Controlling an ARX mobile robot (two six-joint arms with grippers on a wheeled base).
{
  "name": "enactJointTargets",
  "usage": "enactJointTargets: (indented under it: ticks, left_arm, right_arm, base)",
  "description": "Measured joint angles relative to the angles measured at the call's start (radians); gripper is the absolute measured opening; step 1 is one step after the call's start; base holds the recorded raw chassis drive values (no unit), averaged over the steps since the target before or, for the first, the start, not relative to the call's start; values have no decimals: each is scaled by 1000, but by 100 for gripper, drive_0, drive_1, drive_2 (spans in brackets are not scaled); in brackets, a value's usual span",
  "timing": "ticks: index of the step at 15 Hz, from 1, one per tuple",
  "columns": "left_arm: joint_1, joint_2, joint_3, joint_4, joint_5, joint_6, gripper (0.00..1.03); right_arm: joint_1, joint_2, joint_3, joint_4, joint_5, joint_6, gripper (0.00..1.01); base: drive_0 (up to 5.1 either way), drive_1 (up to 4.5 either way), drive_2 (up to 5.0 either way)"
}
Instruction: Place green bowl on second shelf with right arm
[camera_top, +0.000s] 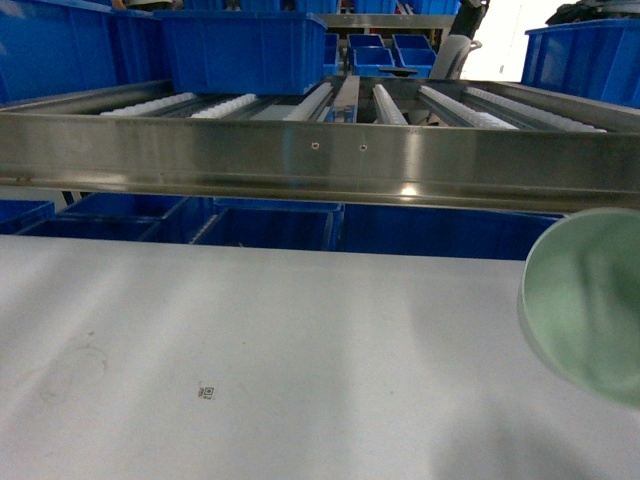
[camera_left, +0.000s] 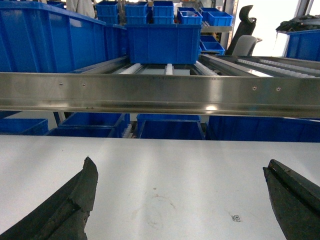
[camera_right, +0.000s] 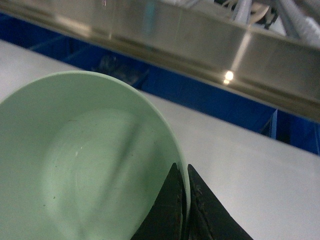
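- Right tool (camera_right: 184, 200) pinches the thin rim of the green bowl (camera_right: 85, 160), one finger inside, one outside.
- Bowl is raised over the white counter (camera_top: 300, 340), at the right edge of the head view, tilted with its hollow facing the camera; pale mint, smooth, plain, empty.
- Pickup looks done; what remains is lifting it over the steel rail (camera_top: 300, 155) onto the roller shelf (camera_top: 440, 105) and letting go.
- Left tool (camera_left: 180, 200) hangs over the counter, spread wide, holding nothing.
- Blue crates (camera_top: 240, 50) sit on the rollers.

The green bowl (camera_top: 585, 300) is cut off by the head view's right edge.
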Motion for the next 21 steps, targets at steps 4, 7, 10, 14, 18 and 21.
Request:
enactJointTargets:
  ticks: [4, 7, 10, 14, 18, 21]
  left_arm:
    - [0, 0, 0, 0, 0, 0, 98]
    - [0, 0, 0, 0, 0, 0, 98]
    - [0, 0, 0, 0, 0, 0, 98]
    - [0, 0, 0, 0, 0, 0, 98]
    - [0, 0, 0, 2, 4, 0, 98]
    - [0, 0, 0, 0, 0, 0, 98]
  right_arm:
    - [0, -278, 5, -11, 2, 153, 2]
    - [-6, -468, -8, -4, 55, 233, 2]
    - [33, -678, -93, -45, 150, 269, 2]
    - [47, -775, -137, -96, 179, 308, 2]
    - [47, -775, -137, -95, 184, 313, 2]
    - [47, -775, -138, -96, 185, 315, 2]
  base:
    - [0, 0, 0]
    - [0, 0, 0]
    - [0, 0, 0]
    - [0, 0, 0]
    - [-123, 63, 63]
    - [-480, 265, 265]
